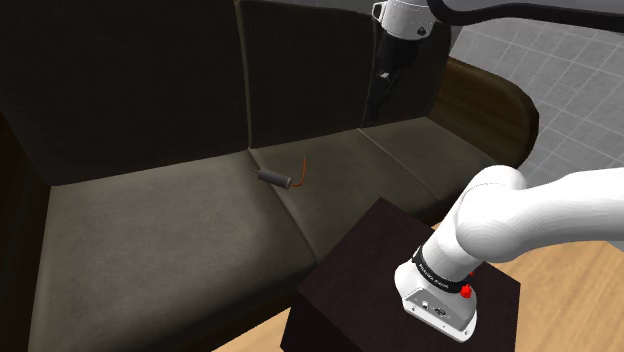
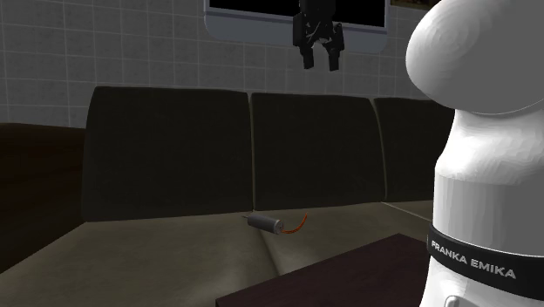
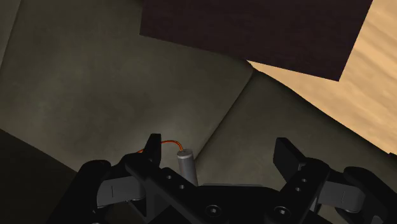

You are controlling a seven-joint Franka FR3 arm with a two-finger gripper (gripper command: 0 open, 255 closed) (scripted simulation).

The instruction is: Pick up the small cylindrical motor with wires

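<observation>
A small grey cylindrical motor (image 1: pixel 272 178) with thin orange wires lies on the dark sofa's seat, near the seam between two cushions. It also shows as the motor (image 2: pixel 264 222) in the second exterior view and the motor (image 3: pixel 185 164) in the wrist view, just beside one finger. My black gripper (image 2: pixel 320 63) hangs high above the sofa, in front of the backrest, well clear of the motor. Its fingers stand apart with nothing between them. In the wrist view the gripper (image 3: pixel 219 153) is open, and the gripper (image 1: pixel 385 80) hangs dark against the backrest in the shoulder view.
The dark sofa (image 1: pixel 150 220) has a tall backrest and a rounded armrest (image 1: pixel 495 100). My dark box stand (image 1: pixel 380 260) sits just in front of the seat. A wooden floor (image 3: pixel 356 83) lies beside it. A tiled wall (image 2: pixel 105 44) rises behind the sofa.
</observation>
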